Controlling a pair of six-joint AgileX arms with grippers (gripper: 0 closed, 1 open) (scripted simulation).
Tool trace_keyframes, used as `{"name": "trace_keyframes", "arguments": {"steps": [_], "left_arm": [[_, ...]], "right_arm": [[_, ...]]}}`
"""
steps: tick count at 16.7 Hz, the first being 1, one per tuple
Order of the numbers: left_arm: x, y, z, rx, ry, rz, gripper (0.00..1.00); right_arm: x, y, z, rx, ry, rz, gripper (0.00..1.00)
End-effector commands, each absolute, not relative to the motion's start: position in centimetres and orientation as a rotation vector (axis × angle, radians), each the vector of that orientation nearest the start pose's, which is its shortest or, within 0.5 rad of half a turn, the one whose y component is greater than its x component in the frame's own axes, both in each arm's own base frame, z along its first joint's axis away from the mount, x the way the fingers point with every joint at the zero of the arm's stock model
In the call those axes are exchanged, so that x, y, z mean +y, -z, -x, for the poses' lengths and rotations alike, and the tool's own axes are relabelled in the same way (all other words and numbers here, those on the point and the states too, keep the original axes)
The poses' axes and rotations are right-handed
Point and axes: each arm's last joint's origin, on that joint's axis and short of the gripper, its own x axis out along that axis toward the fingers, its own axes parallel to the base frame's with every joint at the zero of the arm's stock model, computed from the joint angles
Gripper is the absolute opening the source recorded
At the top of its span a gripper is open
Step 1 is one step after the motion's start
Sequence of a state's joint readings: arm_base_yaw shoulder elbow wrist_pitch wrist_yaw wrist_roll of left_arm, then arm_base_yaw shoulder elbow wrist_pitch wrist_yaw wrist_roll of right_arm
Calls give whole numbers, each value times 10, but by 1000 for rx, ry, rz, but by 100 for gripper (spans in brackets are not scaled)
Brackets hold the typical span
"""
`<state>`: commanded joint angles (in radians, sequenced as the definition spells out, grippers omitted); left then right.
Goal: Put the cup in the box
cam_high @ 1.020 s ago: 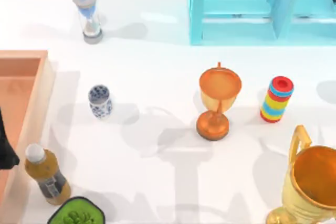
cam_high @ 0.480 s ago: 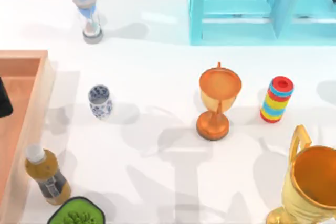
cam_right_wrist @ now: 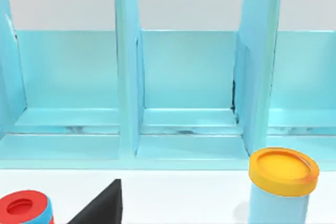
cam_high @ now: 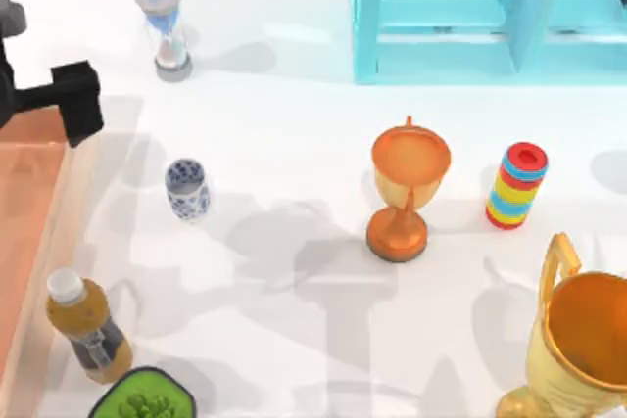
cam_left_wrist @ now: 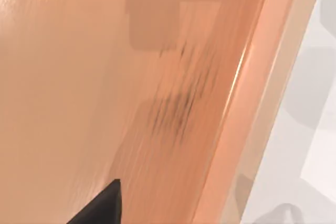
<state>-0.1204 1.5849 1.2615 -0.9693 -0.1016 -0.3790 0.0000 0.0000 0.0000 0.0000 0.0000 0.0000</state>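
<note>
Overhead, a white table (cam_high: 294, 340) is seen from above. The cup (cam_high: 186, 189), small and white with a blue floral pattern, stands upright on the table's left half, apart from everything else. The box (cam_high: 76, 178), with pale wooden walls and a terracotta inside, lies at the far left edge; the cup is outside it, near its right wall. The left arm (cam_high: 69, 100) hangs over the box's far corner at upper left; whether its pincer is apart or together cannot be told. An hourglass (cam_high: 165, 30) stands near the back, and a turquoise cabinet (cam_high: 470, 17) fills the upper right. An orange trophy goblet (cam_high: 407, 193) stands near the centre, a striped stack of rings (cam_high: 515, 186) to its right, and a gold handled trophy (cam_high: 573, 340) at lower right. A bottle of amber drink (cam_high: 86, 325) and a green bowl (cam_high: 143, 398) sit at lower left.

From the left wrist, the box's terracotta floor and wooden wall show, with one dark fingertip (cam_left_wrist: 102, 205).

From the right wrist, the cabinet's compartments face the camera, a yellow-lidded blue jar (cam_right_wrist: 281, 184) in front of them, and one dark fingertip (cam_right_wrist: 102, 205); its pincer's state cannot be told.
</note>
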Motion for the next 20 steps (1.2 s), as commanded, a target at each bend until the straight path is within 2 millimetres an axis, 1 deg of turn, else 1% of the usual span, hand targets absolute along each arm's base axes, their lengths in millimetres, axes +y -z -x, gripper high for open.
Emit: {"name": "trace_keyframes", "arguments": {"steps": [3, 6, 9, 12, 15, 20], "left_arm": [[-60, -239, -345, 1414, -209, 138, 100], [-95, -231, -372, 1514, -158, 83, 100], [-129, -233, -384, 1555, -81, 34, 100], [-155, -236, -388, 1571, -13, -2, 100], [-165, -238, -387, 1572, 16, -16, 100], [-163, -238, -388, 1569, 12, -12, 100]], "right_arm": [[-1, -160, -106, 0, 0, 0, 100], [-1, -160, -106, 0, 0, 0, 100], [-1, -160, -106, 0, 0, 0, 100], [-1, -160, -106, 0, 0, 0, 100], [-1, -160, -106, 0, 0, 0, 100], [-1, -160, -106, 0, 0, 0, 100]]}}
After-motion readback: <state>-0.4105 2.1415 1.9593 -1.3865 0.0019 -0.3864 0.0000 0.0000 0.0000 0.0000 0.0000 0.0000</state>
